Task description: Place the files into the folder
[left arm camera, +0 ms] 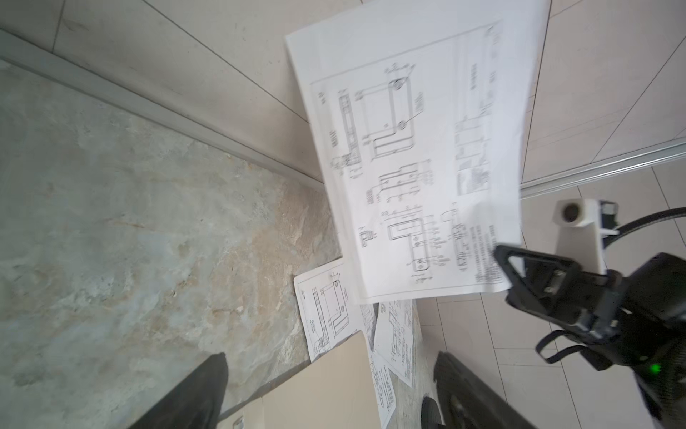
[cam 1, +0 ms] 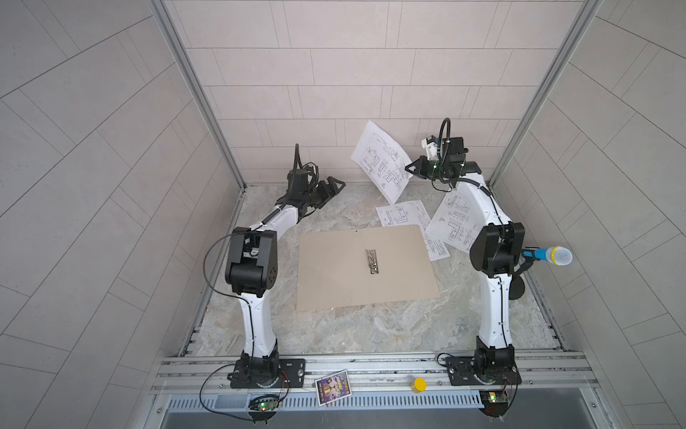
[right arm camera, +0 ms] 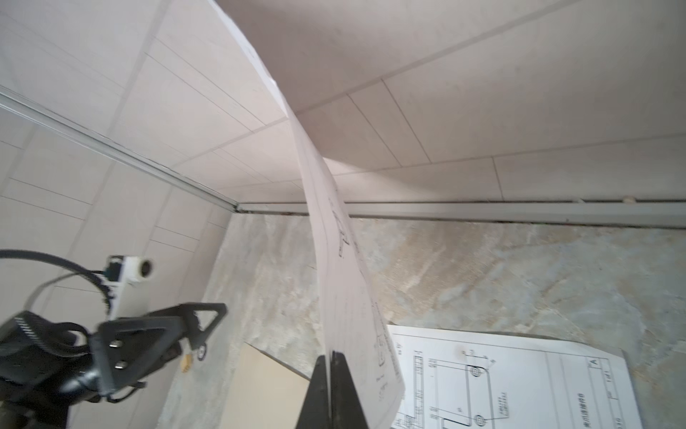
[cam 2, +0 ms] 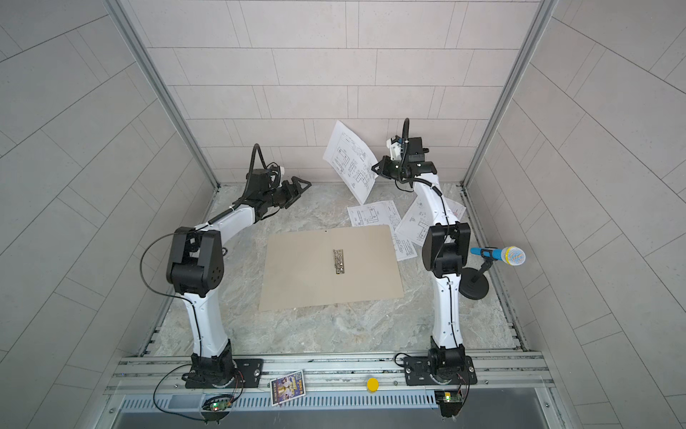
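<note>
Now the right tool (right arm camera: 331,356) is clamped tight on one edge of a white paper sheet printed with black line drawings (cam 1: 378,159). It holds the sheet raised and tilted above the far side of the grey marbled counter (cam 1: 334,334), in front of the back wall. The left tool (cam 1: 336,184) hangs over the counter's far left with its jaws spread wide and nothing between them, apart from that sheet.

A plain tan cardboard folder (cam 1: 334,271) lies open and flat mid-counter, its silver metal ring clip (cam 1: 372,261) along the spine. At the folder's far right corner, a second printed sheet (cam 1: 402,213) lies partly tucked under it. A third printed sheet (cam 1: 451,223) overlaps the second, partly hidden by the right arm.
</note>
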You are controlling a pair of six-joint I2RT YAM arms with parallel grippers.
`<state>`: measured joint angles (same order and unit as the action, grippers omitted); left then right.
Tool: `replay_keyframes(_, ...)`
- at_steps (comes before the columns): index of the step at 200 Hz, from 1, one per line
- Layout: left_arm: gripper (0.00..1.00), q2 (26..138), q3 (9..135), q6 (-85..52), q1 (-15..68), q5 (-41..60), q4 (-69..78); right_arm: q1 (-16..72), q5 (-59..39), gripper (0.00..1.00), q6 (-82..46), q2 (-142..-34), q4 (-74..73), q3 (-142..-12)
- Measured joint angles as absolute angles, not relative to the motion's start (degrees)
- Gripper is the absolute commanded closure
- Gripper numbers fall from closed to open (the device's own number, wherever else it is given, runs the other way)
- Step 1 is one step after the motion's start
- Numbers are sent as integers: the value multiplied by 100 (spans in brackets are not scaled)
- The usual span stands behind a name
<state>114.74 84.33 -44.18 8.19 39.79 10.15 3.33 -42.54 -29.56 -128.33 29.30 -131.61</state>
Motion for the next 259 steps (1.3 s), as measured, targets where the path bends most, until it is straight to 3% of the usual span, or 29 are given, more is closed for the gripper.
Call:
replay_keyframes(48,7,10628,6866,-4709,755,3951,1310,515,-4407,100,-4060,-10943,2010,-11205)
replay_keyframes(91,7,9677,5693,-4995,440,3946,1684,436,-4110,100,-4838,-9336,661,-8119)
replay_keyframes(143,9,9338,4969,-5074,454,4095,1857,602,-3544,100,-5116,-8995,-443,-5297)
replay_keyframes(259,9,9487,4659,-4805,1466,3883,1389,1468,-2969,100,-5596,-8455,-1334,-3935)
